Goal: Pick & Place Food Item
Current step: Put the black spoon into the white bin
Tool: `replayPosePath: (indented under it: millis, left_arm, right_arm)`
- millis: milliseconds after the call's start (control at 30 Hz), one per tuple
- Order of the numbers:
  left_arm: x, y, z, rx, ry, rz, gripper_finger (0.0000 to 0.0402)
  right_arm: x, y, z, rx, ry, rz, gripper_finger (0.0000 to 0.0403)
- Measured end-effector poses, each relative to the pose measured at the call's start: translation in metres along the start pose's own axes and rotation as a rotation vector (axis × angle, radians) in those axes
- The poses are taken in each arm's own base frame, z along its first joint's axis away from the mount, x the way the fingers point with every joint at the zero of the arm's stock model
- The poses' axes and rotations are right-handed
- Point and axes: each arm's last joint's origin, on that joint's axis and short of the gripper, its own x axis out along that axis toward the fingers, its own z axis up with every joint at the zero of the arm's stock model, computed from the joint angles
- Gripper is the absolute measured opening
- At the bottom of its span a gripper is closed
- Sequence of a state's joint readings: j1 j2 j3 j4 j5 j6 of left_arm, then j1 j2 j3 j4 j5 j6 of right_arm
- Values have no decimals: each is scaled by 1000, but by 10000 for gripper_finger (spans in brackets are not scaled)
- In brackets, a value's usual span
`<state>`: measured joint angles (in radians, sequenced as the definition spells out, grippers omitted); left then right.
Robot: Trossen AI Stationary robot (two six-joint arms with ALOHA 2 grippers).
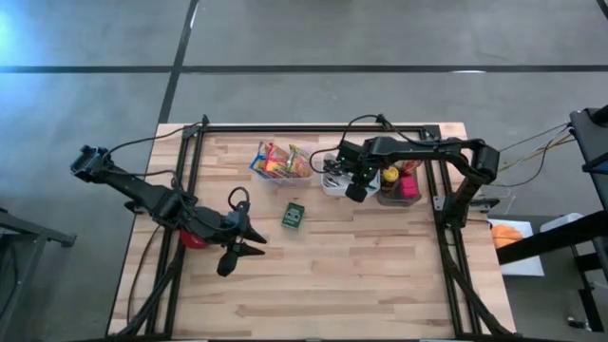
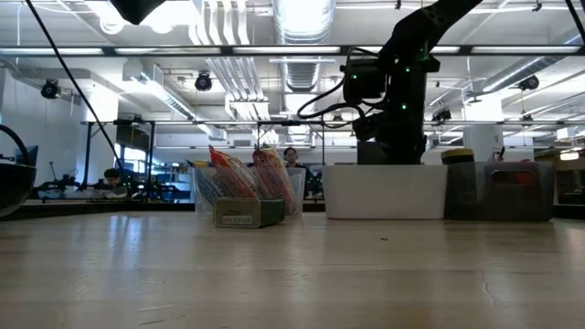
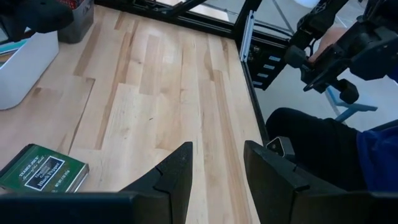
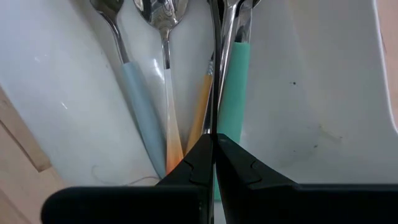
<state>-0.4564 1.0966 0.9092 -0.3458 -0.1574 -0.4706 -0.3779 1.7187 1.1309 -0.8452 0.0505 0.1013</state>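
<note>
**Right tool down in the cutlery bin, food box not yet picked**

The task looks barely begun. The green food box (image 1: 294, 216) lies flat on the table (image 1: 380, 275), near its middle and apart from both tools, with nothing gripping it. The left tool (image 1: 249, 239) hovers well above the table just beside the box, its fingers parted around empty air — the left wrist view shows bare wood between them and the box off to one side. The right tool (image 1: 355, 190) is over the white bin (image 1: 334, 182) at the back of the table, its fingers closed on a thin black utensil.

Only the right wrist view shows what is in that bin: spoons (image 4: 163, 37) with pale blue, orange and green handles, the closed fingertips just above them. The low view shows the snack packets (image 2: 265, 178) standing upright in a clear container behind the box. Pick and placement are both still to do.
</note>
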Motion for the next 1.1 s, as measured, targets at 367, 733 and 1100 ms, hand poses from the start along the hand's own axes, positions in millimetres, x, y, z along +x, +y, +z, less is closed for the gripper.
replayPosePath:
  millis: [367,733,1100]
  left_arm:
    - [0,0,0,3,5,2,148]
    - [0,0,-1,3,7,4,148]
    - [0,1,-1,5,14,7,148]
  right_arm:
    - [1,0,3,13,-32,6,8]
    - [1,1,4,15,-45,7,9]
    - [1,2,7,67,-70,71,111]
